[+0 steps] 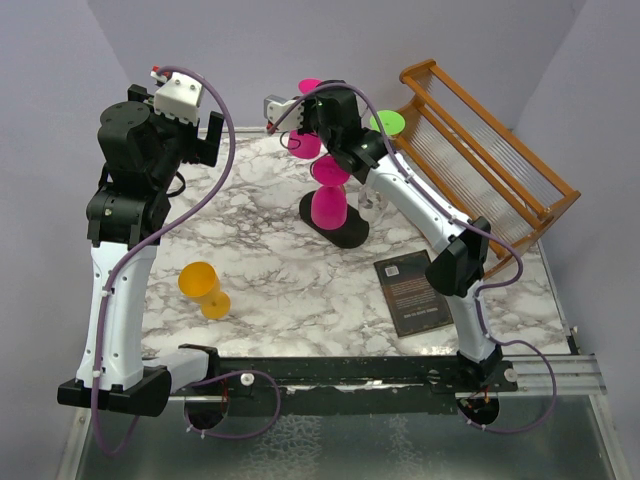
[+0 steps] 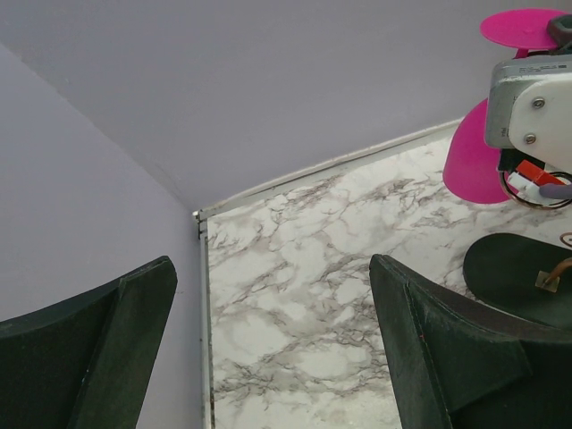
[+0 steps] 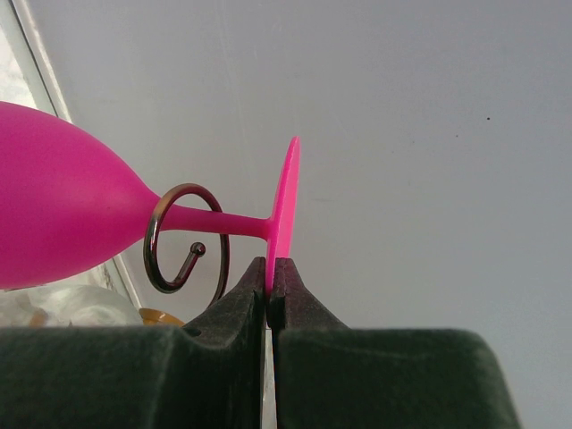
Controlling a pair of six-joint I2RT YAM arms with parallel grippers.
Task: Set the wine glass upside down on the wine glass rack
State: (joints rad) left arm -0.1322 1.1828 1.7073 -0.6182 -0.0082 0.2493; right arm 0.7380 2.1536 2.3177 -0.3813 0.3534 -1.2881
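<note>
My right gripper (image 1: pixel 312 100) is shut on the rim of the foot of a pink wine glass (image 1: pixel 305 145), which hangs upside down with its foot on top. In the right wrist view my right gripper (image 3: pixel 271 273) pinches the foot, and the stem (image 3: pixel 237 222) passes through a curled arm (image 3: pixel 154 241) of the wire wine glass rack; the bowl (image 3: pixel 63 214) is at the left. The rack's black oval base (image 1: pixel 345 235) stands mid-table. My left gripper (image 1: pixel 205 140) is open and empty, raised at the far left; its view (image 2: pixel 273 357) shows bare marble.
A second pink glass (image 1: pixel 330 205) hangs on the rack, and a green foot (image 1: pixel 387 122) shows beside it. An orange glass (image 1: pixel 205 288) stands on the marble table (image 1: pixel 270 250). A wooden slatted dish rack (image 1: pixel 490 150) stands at the back right. A black booklet (image 1: pixel 415 292) lies front right.
</note>
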